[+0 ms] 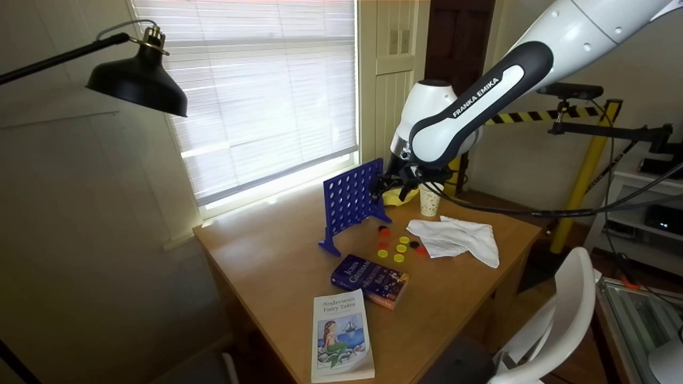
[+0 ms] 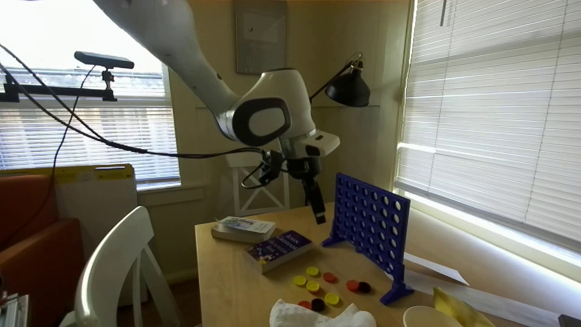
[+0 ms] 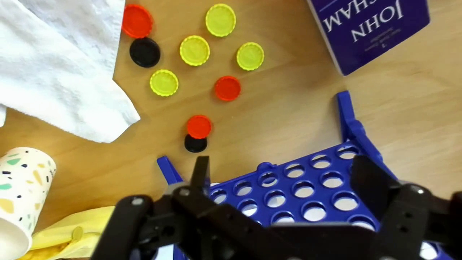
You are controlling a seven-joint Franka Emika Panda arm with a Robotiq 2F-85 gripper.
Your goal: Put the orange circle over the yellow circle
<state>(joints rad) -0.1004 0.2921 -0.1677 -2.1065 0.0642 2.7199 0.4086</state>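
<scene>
Three small flat orange-red tokens lie on the table. In the wrist view, one orange token (image 3: 228,88) lies alone, another (image 3: 199,126) partly overlaps a black token, and a third (image 3: 137,21) lies by the white cloth against another black token. I cannot tell which is meant. Several yellow tokens (image 3: 194,50) lie close by; they also show in both exterior views (image 1: 401,248) (image 2: 312,286). My gripper (image 3: 281,166) is open and empty, its fingers wide apart, with the blue grid visible between them. In both exterior views the gripper (image 1: 392,191) (image 2: 320,219) hangs in the air by the grid.
The upright blue grid (image 1: 349,200) stands beside the tokens. A dark blue book (image 1: 369,280) and a white book (image 1: 343,336) lie past them. A white cloth (image 3: 54,61), a speckled cup (image 3: 25,187) and a yellow packet (image 3: 72,233) are on the opposite side.
</scene>
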